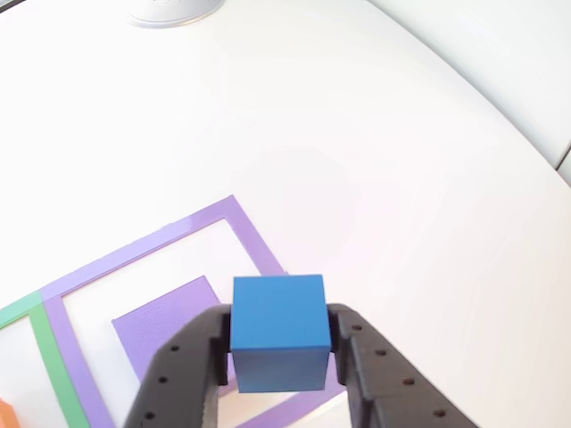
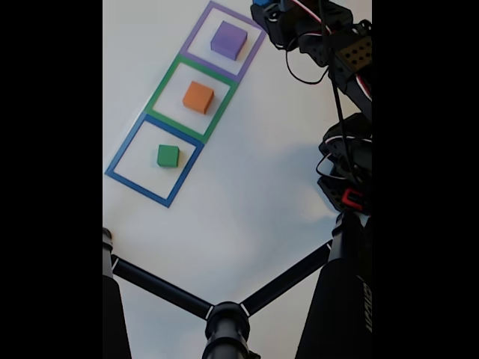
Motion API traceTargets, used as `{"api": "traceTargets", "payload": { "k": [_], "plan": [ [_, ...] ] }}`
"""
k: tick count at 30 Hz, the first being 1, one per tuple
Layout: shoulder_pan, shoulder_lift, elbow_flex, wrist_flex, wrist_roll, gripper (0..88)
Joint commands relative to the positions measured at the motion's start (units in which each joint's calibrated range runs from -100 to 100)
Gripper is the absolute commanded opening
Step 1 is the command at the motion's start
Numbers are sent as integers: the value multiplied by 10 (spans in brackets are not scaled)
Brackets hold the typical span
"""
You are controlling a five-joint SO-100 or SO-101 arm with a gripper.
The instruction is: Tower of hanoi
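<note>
The black two-finger gripper (image 1: 278, 357) was closed on the small blue cube (image 1: 278, 330), one finger on each side face, & held it up in the air above the white table (image 1: 401, 178). In the other view the cube hung over the near-right part of the flat purple square outline (image 1: 245, 227), w/ the wide purple square block (image 1: 165, 321) lying inside that outline, partly hidden behind the left finger. A bit of the flat green square outline (image 1: 49, 357) & an orange corner showed at the left edge.

In the fixed view the arm was at top right, & the cube (image 2: 260, 2) was just visible at the top edge, beside the purple outline. The purple block (image 2: 228, 40) sat in the purple outline, the orange square block (image 2: 198, 97) in the green outline (image 2: 161, 90), & the green square block (image 2: 168, 155) in the flat blue square outline (image 2: 123, 153). The three blocks were well apart, each approx. in the middle of its frame. A black tripod-like stand (image 2: 224, 318) was at the bottom.
</note>
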Motion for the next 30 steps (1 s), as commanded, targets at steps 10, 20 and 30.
{"api": "traceTargets", "payload": {
  "k": [10,20,30],
  "plan": [
    [-31,301,61,-480,0,27],
    [-84,392,71,-592,0,26],
    [-87,474,71,-675,0,25]
  ]
}}
